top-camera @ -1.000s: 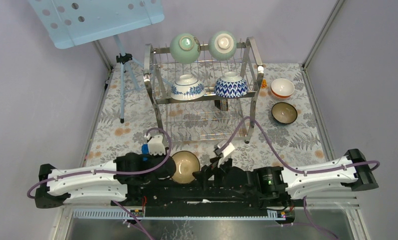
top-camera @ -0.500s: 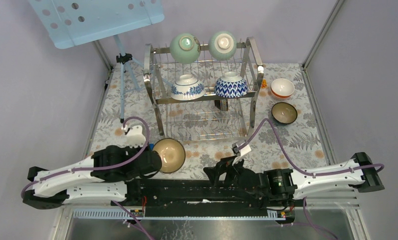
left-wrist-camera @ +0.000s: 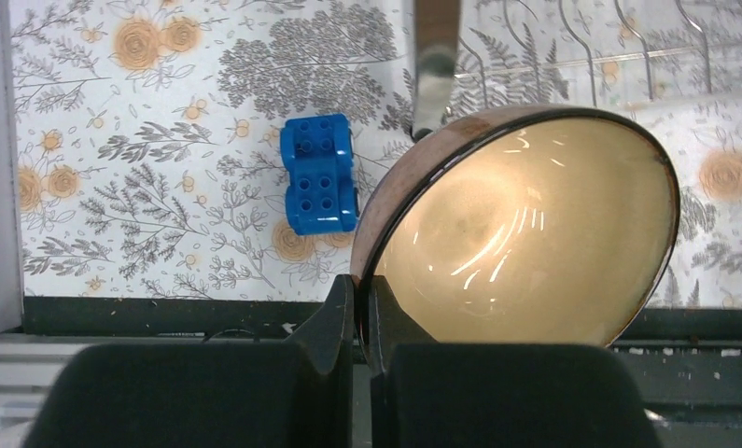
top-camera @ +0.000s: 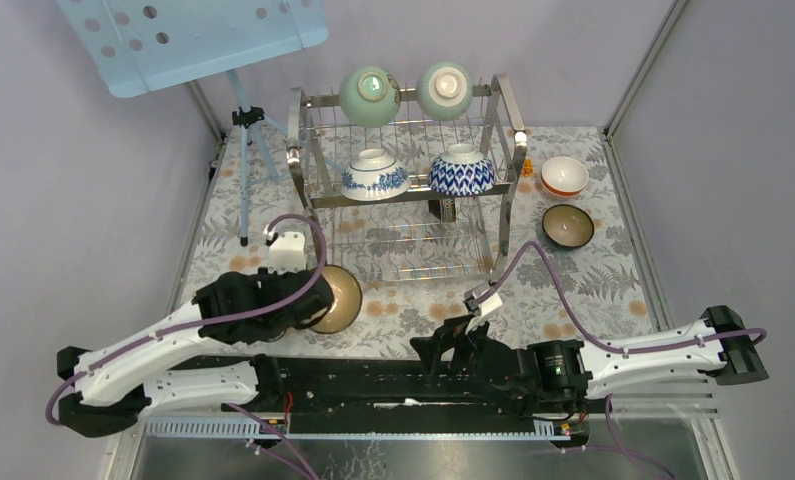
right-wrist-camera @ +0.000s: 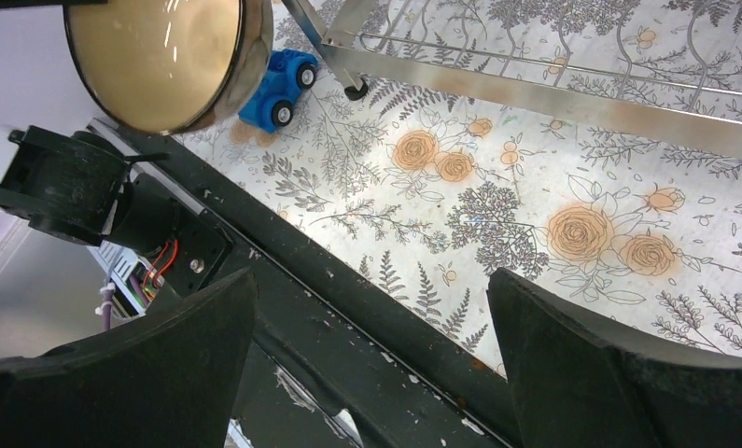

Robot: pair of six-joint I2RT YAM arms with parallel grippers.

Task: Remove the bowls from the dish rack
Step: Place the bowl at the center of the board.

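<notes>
My left gripper (top-camera: 308,306) (left-wrist-camera: 360,285) is shut on the rim of the brown bowl (top-camera: 338,298) (left-wrist-camera: 525,233), which is tipped on edge with its cream inside showing, just in front of the dish rack's (top-camera: 410,197) left front leg (left-wrist-camera: 435,65). In the rack, two pale green bowls (top-camera: 369,95) (top-camera: 444,90) lean on the top tier. Two blue-and-white bowls (top-camera: 375,174) (top-camera: 461,170) sit below them. My right gripper (top-camera: 443,345) (right-wrist-camera: 371,308) is open and holds nothing, low over the near table edge. The brown bowl (right-wrist-camera: 157,56) also shows in the right wrist view.
An orange-white bowl (top-camera: 564,176) and a dark brown bowl (top-camera: 568,226) stand on the table right of the rack. A blue toy brick car (left-wrist-camera: 320,173) (right-wrist-camera: 273,89) lies beside the rack's leg. A pale blue perforated stand (top-camera: 193,35) on a tripod is at the back left.
The left arm has carried the brown bowl leftward and away from the near edge, toward the rack's left front leg. The right arm drew back a little to the right, then stayed still.
</notes>
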